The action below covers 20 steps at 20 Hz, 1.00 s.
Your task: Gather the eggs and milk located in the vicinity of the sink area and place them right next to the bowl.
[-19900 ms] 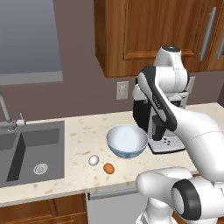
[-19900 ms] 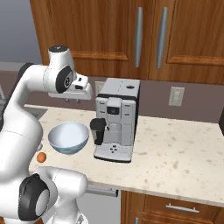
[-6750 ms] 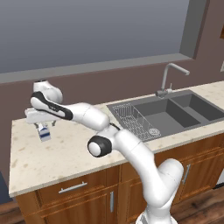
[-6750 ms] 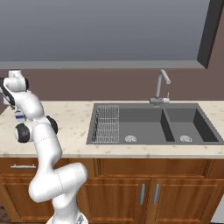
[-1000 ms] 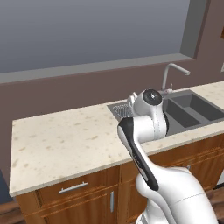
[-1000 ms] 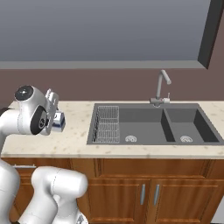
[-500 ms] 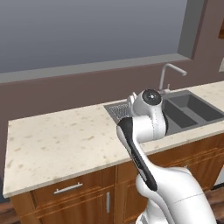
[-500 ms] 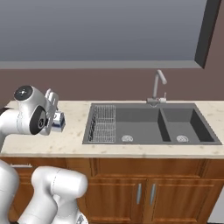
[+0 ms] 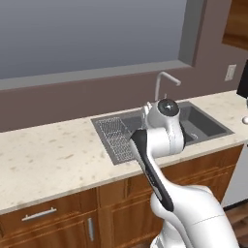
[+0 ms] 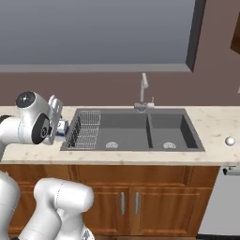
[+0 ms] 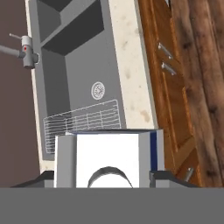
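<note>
The milk carton (image 11: 108, 161) sits between the two dark fingertips of the gripper (image 11: 105, 177), one tip pressed on each side wall, so the hand is clamped on it and carries it clear of any surface. In the right base view the carton (image 10: 61, 130) shows as a small white and blue block at the end of the folded arm, held up above the counter (image 10: 212, 125) just left of the sink (image 10: 133, 130). The arm is tucked close to the body, probably to keep the load steady while the base travels along the cabinets.

Below the carton, the hand view looks down on the wire rack (image 11: 81, 124) in the near basin, the round drain (image 11: 98, 90) and the faucet (image 11: 21, 51) at the back edge. The carton is not over a place to set it down; the bowl belongs further along.

At the right edge of the right base view a small white egg (image 10: 229, 140) lies on the stone, well apart from the sink. It also appears at the right edge of the left base view (image 9: 245, 119). It likely marks the side where the carton has to go.
</note>
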Tool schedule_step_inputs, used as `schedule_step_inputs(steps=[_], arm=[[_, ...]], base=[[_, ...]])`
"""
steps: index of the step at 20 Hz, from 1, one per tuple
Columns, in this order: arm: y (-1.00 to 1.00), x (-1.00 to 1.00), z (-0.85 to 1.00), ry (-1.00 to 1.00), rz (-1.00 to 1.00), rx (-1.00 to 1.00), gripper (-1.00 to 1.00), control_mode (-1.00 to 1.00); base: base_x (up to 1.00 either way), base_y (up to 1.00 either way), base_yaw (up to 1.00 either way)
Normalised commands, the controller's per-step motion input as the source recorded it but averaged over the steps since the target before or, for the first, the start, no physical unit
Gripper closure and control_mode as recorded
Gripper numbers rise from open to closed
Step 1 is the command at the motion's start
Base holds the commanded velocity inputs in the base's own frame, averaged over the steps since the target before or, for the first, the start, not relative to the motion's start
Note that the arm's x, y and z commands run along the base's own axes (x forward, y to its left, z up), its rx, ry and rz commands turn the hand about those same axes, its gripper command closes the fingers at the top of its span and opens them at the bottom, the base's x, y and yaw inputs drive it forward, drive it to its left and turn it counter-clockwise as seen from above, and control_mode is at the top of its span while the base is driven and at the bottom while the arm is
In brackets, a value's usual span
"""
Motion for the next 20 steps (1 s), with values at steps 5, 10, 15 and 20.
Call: schedule_step_inputs(steps=[5,10,15,20], arm=[[0.00,0.00,0.00,0.00,0.00,0.00,1.00,1.00],[0.00,0.00,0.00,0.00,0.00,0.00,1.00,1.00],[0.00,0.00,0.00,0.00,0.00,0.00,1.00,1.00],[0.00,0.00,0.00,0.00,0.00,0.00,1.00,1.00]], base=[[-0.09,-0.74,0.00],[0.00,-0.69,0.00],[0.00,-0.72,0.00],[0.00,-0.73,0.00]])
